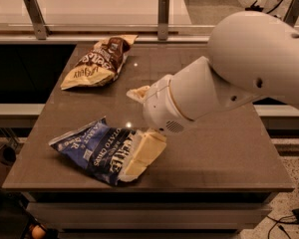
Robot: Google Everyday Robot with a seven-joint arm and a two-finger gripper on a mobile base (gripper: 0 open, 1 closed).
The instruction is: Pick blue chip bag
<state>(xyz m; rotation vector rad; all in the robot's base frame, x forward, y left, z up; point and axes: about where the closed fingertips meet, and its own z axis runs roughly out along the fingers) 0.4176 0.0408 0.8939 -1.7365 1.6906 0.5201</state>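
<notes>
Brown and matte, the table (224,148) fills most of the camera view, with a pale glossy surface and two metal rail posts (163,14) beyond its far edge. Near the far left corner lies a tan-and-brown chip bag (97,61), flat, its brown end towards the far edge. The blue chip bag (84,148) lies crinkled close to the front edge, left of the middle, its white lettering face up and a silvery edge at its left end.

The robot's bulky white arm (234,78) reaches in from the right side and crosses the table's middle. At its end the gripper (128,133) sits over the right end of the blue chip bag with its two cream fingers (144,156) spread wide apart: one points toward the far left, the other lies across the bag's right end (whether it touches the foil cannot be told). Nothing is clamped between them.
</notes>
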